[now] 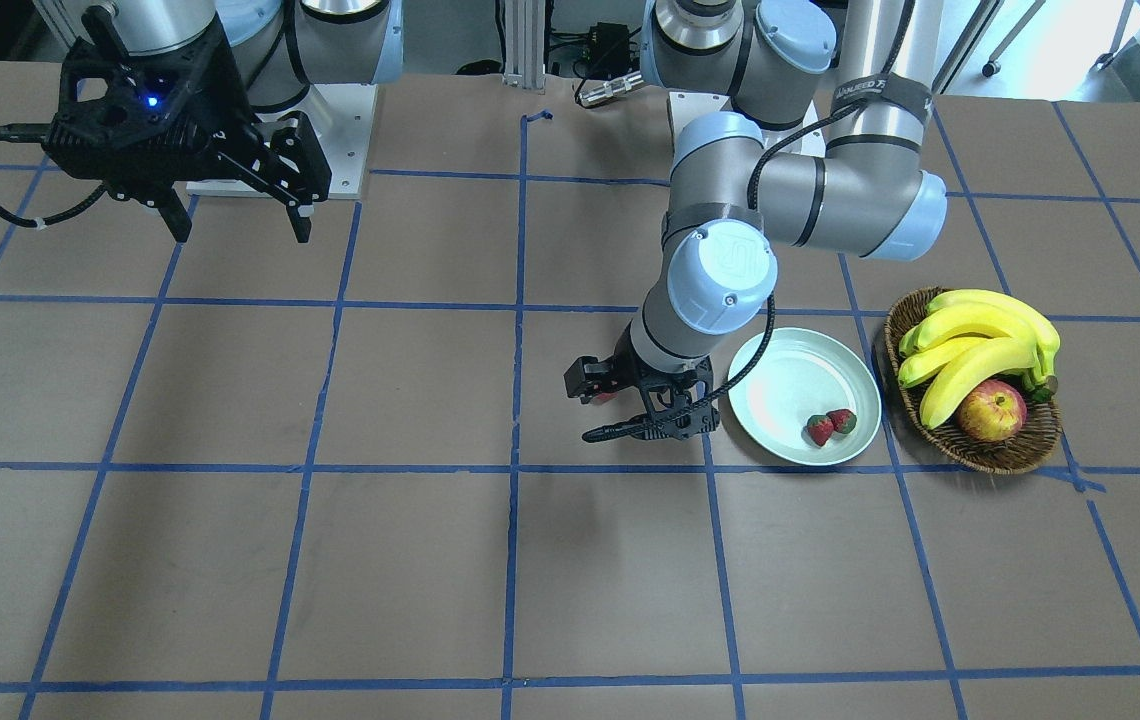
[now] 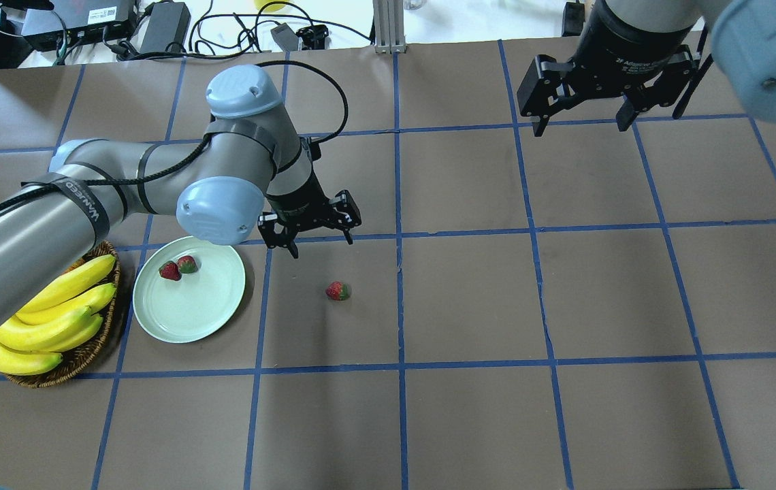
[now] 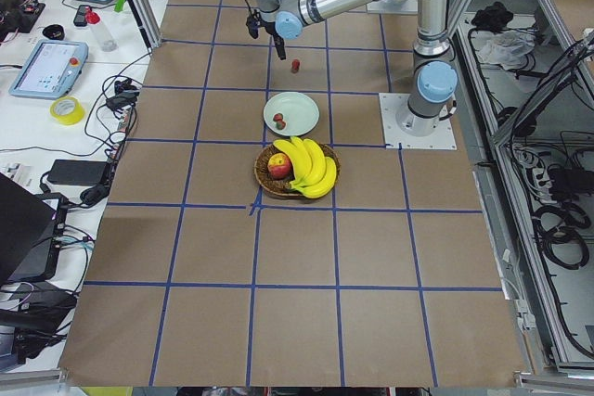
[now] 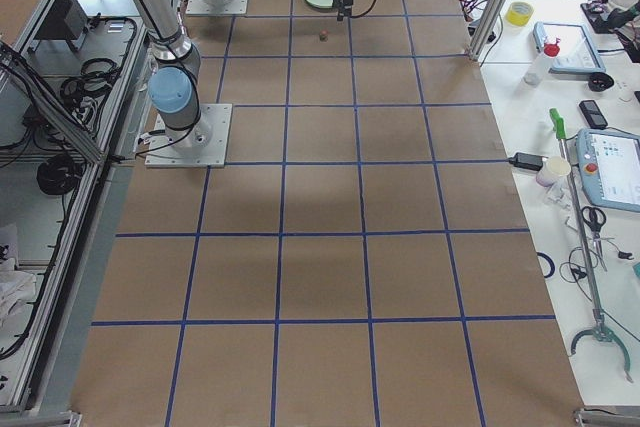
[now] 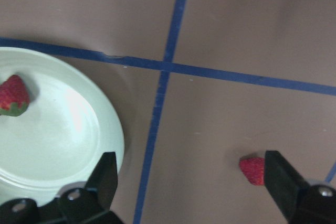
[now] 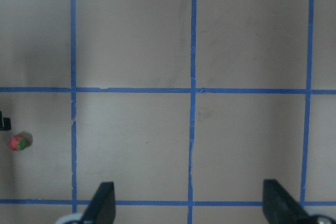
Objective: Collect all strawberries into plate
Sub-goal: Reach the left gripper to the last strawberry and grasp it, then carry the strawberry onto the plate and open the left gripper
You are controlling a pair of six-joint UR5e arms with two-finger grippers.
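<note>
Two strawberries (image 1: 830,425) lie side by side in the pale mint plate (image 1: 790,380); they also show in the overhead view (image 2: 178,267) on the plate (image 2: 190,306). A third strawberry (image 2: 337,290) lies on the brown table to the right of the plate. My left gripper (image 2: 310,238) hangs open and empty above the table between the plate and this strawberry. In the left wrist view the strawberry (image 5: 253,169) sits just inside the right finger (image 5: 278,177). My right gripper (image 2: 580,124) is open and empty, high at the far right.
A brown wicker basket (image 1: 970,450) with yellow bananas (image 1: 980,340) and a red-yellow apple (image 1: 990,412) stands right beside the plate, on its far side from the loose strawberry. Blue tape lines grid the brown table.
</note>
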